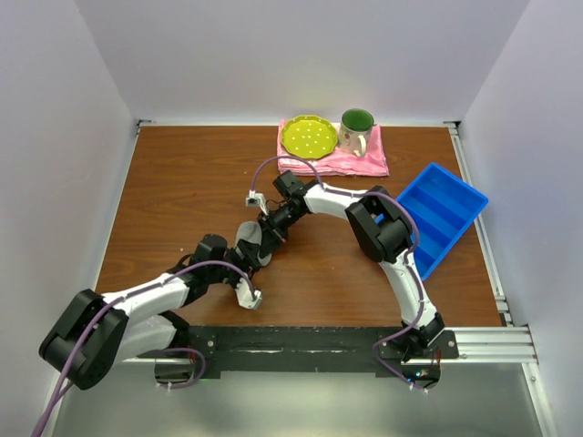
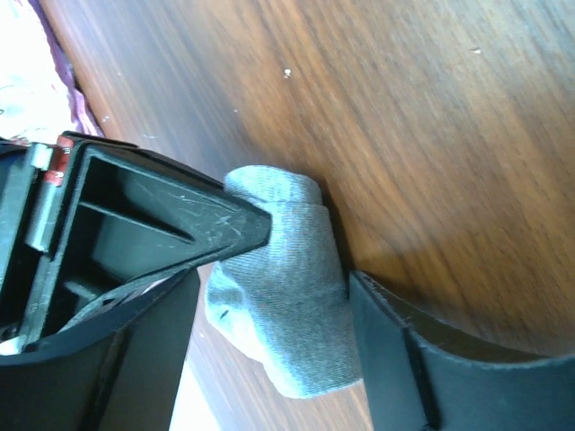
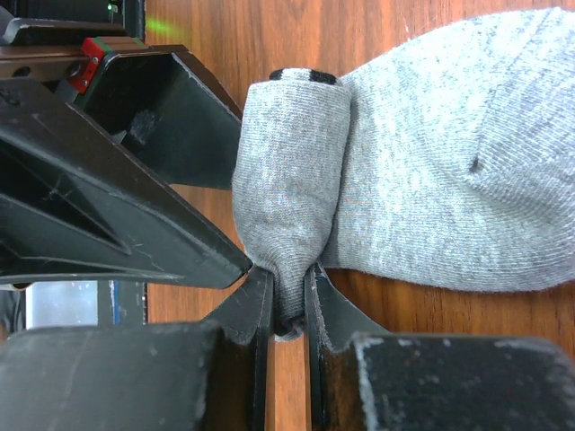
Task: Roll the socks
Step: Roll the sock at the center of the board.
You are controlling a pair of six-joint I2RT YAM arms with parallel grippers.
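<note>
Near the middle of the surface (image 1: 182, 182), the socks (image 3: 431, 153) lie partly rolled, with the right pincer (image 3: 289, 296) clamped on one end of the roll. The left pincer (image 2: 310, 260) straddles the grey fabric, its fingers still open and closing; it does not squeeze yet. To roll well, I judge the right should turn the roll tightly toward the flat part while the left pins the fabric taut. Bare wood lies all round. The blue tray (image 1: 446, 214) and pink cloth (image 1: 364, 162) sit well apart, though the two arms crowd each other.
</note>
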